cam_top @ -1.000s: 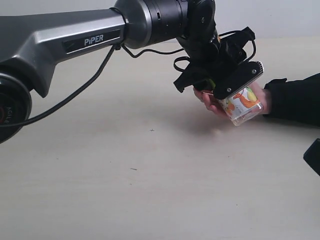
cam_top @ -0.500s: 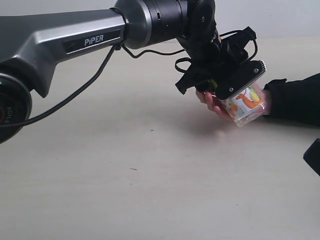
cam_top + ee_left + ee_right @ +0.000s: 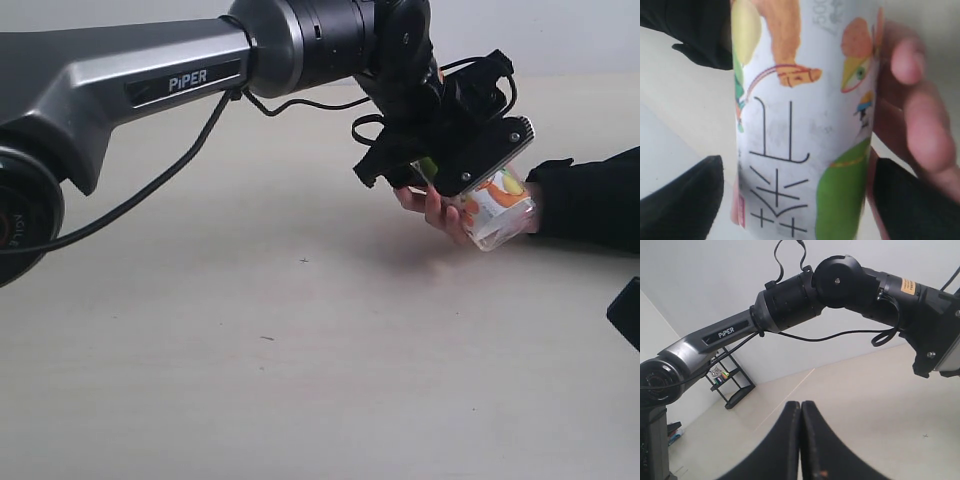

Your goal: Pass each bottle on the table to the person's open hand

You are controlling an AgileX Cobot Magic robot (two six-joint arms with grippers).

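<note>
L gripper (image 3: 797,169) stands spread. Its two black fingers (image 3: 682,200) flank the bottle (image 3: 498,206) w/o clamping it, and the L wrist view shows a thin gap btwn one finger and the label. On the other side the person's hand (image 3: 441,211) sits btwn finger and bottle. The bottle is clear plastic w/ a white label printed w/ orange and green fruit plus dark characters. It lies tilted in the hand, whose fingers curl round its lower side. A black sleeve (image 3: 592,200) runs from the wrist out past the right edge of the exterior picture. Hand and bottle are on the right side of the table, nearer the far edge than the near edge, w/ a faint shadow on the beige top below them. Can't tell whether the hand touches the top. Behind the gripper, the black wrist joints and a looping cable (image 3: 150,190) lead back to the grey arm link marked PiPER (image 3: 190,80), which comes in from the left. R gripper (image 3: 801,440) is pressed fully closed, fingers touching, nothing btwn them, well apart from the bottle.
</note>
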